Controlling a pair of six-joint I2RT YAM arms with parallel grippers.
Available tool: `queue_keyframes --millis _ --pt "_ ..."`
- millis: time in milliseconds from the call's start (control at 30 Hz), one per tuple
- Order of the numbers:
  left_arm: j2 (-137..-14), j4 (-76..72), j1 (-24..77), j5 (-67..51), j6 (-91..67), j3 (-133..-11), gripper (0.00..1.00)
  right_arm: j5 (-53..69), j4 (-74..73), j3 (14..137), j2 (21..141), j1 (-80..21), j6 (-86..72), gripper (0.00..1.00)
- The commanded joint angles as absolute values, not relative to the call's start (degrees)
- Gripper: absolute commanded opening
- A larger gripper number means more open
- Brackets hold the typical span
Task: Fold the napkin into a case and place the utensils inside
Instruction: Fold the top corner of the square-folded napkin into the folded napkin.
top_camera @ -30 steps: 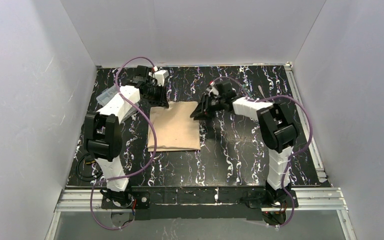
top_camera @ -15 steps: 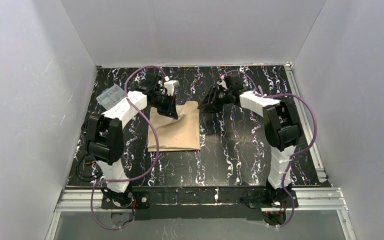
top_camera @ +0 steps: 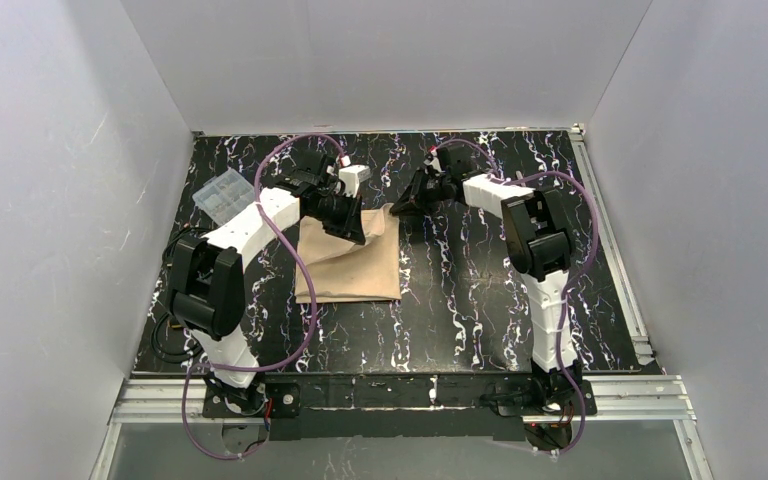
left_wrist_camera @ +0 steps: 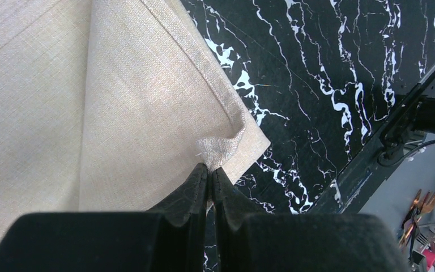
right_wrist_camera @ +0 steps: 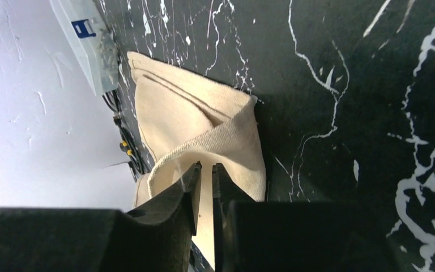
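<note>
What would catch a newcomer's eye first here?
A tan napkin lies mid-table, pale against the black marbled top, its far part folded and rumpled. The left claw is shut on one corner, held over the cloth. The right claw sits at the far right corner, jaws nearly together; whether it grips is unclear.

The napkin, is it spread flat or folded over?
Partly folded: the napkin shows overlapping layers, and the left gripper pinches one of its corners.
</note>
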State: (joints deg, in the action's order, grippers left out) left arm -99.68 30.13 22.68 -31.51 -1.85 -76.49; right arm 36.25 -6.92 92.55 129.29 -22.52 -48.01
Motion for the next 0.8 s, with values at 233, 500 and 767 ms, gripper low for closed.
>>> queue_keyframes --millis 233,500,767 --pt "-98.8 31.0 22.7 -30.2 -0.9 -76.8 0.04 35.9 -5.3 96.5 133.0 -22.1 -49.4 0.17" --pt "-98.7 30.9 23.9 -31.4 -0.7 -76.0 0.04 34.2 -2.7 93.5 133.5 -21.9 -51.1 0.15" --pt "-101.2 31.5 26.3 -32.3 1.7 -74.9 0.04 31.8 -4.1 90.0 133.1 -21.4 -49.2 0.21"
